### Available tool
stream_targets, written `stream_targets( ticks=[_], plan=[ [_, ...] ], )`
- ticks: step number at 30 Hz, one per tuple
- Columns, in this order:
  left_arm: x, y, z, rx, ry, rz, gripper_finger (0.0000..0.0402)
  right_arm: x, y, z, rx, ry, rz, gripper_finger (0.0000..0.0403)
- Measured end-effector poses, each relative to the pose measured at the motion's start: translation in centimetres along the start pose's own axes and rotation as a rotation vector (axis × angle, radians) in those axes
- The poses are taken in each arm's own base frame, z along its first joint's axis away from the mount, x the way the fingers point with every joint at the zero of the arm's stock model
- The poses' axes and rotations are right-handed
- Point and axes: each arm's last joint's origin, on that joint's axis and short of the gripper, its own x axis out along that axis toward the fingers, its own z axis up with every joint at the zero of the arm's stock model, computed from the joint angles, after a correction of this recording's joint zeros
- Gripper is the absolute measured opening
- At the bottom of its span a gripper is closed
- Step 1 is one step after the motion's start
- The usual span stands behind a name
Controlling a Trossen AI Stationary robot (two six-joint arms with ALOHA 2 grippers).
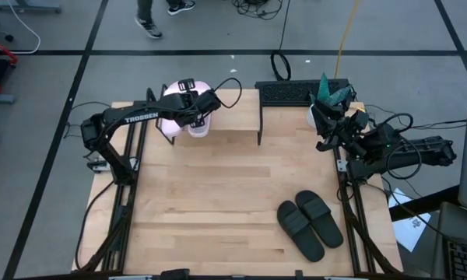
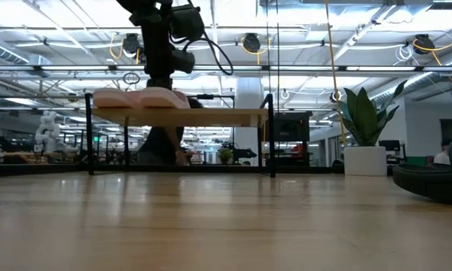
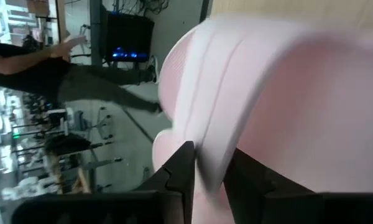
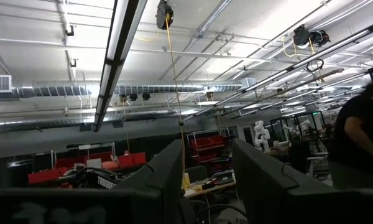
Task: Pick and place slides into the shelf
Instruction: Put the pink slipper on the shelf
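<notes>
Two pale pink slides (image 1: 188, 117) lie side by side on the left end of the shelf (image 1: 233, 117), a light-wood plank on thin black legs at the table's far side. In the low view the pink slides (image 2: 139, 98) rest flat on the shelf's plank (image 2: 211, 116). My left gripper (image 1: 193, 103) is over them, shut on one pink slide (image 3: 267, 93). The black pair (image 1: 310, 224) lies sole-down on the tabletop, near right. My right gripper (image 1: 327, 118) waits open at the table's right edge, pointing up into the room (image 4: 208, 180). My left gripper (image 3: 208, 180) pinches a raised edge of the pink slide (image 3: 205, 146) between its two fingers (image 3: 180, 177), coming from above and from the table's left. Whether that edge belongs to the strap or the sole does not show. The slide lies on the shelf's plank beside the other pink one.
A black computer case sits beyond the table's far edge, and a green plant stands on the table at its far right corner. The bare tabletop (image 1: 218, 194) spreads between the shelf and the black slides. A person's legs (image 1: 148, 19) show on the floor beyond the table.
</notes>
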Motion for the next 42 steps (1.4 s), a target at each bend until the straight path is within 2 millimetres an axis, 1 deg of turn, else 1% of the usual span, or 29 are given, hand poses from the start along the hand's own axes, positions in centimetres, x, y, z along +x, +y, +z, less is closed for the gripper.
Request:
stream_targets(
  ticks=[5,15,22,32,38,42],
  plan=[
    [-0.4,0.5,0.3,-0.006,-0.009,0.021,0.0085,0.0,0.0,0.0,0.0,0.0,0.0,0.013],
    [-1.6,2.2,1.1,-0.065,-0.054,0.043,0.0086,0.0,0.0,0.0,0.0,0.0,0.0,0.013],
    [-1.7,2.0,1.2,-0.104,-0.1,-0.054,0.0086,0.0,0.0,0.0,0.0,0.0,0.0,0.013],
    [-1.6,2.2,1.1,-0.107,-0.083,-0.03,0.0086,0.0,0.0,0.0,0.0,0.0,0.0,0.013],
    [-2.4,1.6,1.5,-0.1,-0.117,-0.032,0.0086,0.0,0.0,0.0,-0.024,0.0,-0.001,0.013],
    [-3.1,1.3,2.4,-0.087,-0.2,-0.041,0.0086,0.0,-0.1,0.0,-0.026,0.004,-0.027,0.013]
  ],
)
